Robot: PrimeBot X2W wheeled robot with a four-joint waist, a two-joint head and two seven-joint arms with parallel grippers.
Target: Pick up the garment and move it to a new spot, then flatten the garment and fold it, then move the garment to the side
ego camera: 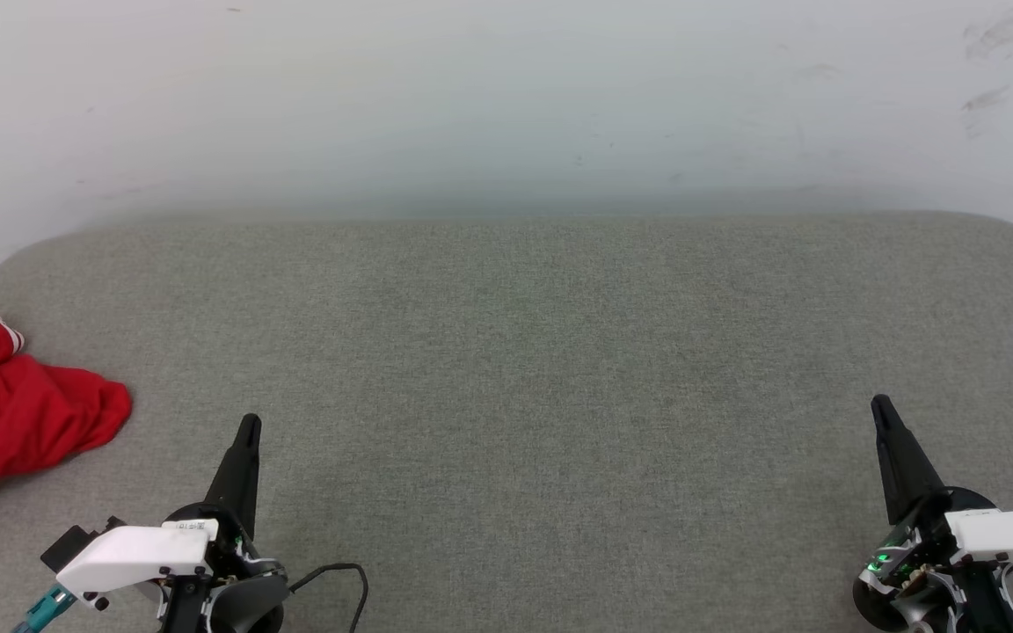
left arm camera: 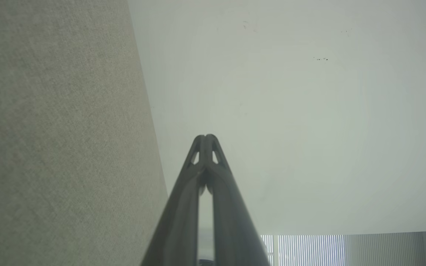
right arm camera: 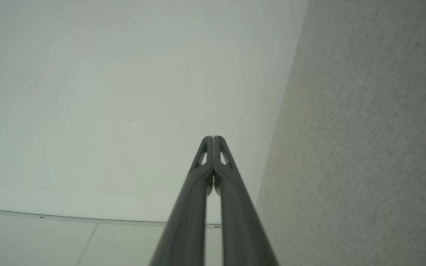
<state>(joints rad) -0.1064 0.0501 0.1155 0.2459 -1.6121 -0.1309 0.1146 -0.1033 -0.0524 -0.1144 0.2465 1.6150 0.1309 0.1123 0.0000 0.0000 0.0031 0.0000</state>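
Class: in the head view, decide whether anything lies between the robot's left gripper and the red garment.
Nothing visible does. The garment lies crumpled at the left edge of the grey surface; the left gripper, shut, sits to its right, with bare grey fabric between them.

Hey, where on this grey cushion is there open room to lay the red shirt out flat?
The widest bare stretch of the grey cushion runs between the left end effector and the right end effector, back to the white wall. The only crowded part is the far left edge, where the crumpled red garment lies.
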